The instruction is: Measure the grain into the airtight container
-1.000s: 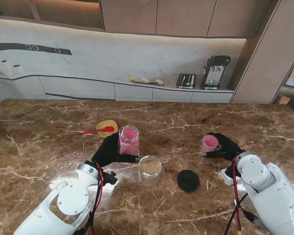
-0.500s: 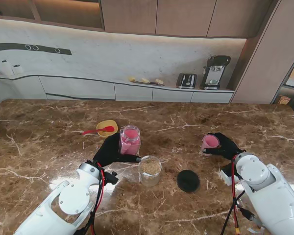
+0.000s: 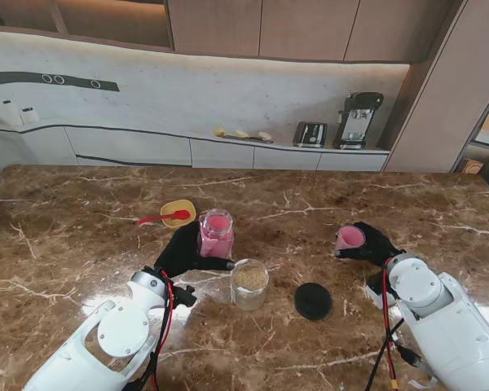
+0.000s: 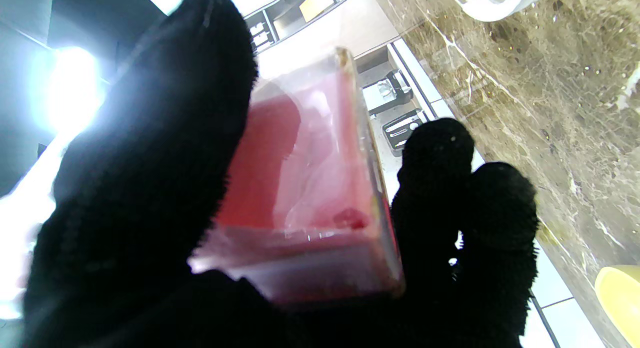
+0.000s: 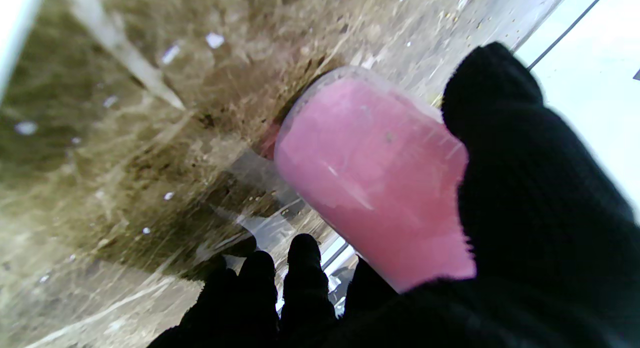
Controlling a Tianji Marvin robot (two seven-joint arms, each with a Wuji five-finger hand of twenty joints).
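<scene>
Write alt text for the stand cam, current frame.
On a brown marble table, the left hand grips a pink container while the right hand holds a pink cup. Between them stand a clear jar of grain and a black lid.

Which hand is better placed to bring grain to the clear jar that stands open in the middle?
The left hand. It holds the pink container right beside the clear jar. The right hand holds its pink cup much farther off, beyond the black lid.
</scene>
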